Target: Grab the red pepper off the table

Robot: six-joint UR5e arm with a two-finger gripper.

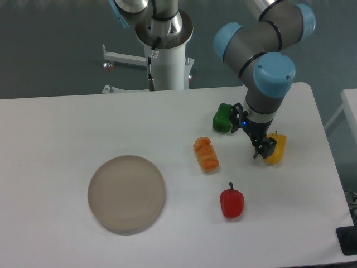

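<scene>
So far nothing is lifted: from the fixed camera you see the small glossy red bell pepper point(232, 202) lying on the large white tabletop point(56, 134), below and slightly left of the black two-finger gripper point(262, 149), well apart from it. Your gripper hangs low, just beside the yellow pepper point(276, 148); its fingers are apart. The green pepper point(222, 118) sits up-left of it. Reaching, grasping and lifting all remain.

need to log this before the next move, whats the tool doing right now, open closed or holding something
Tool: open; it sits low beside the yellow pepper. The red pepper lies untouched on the table, apart from it.
</scene>
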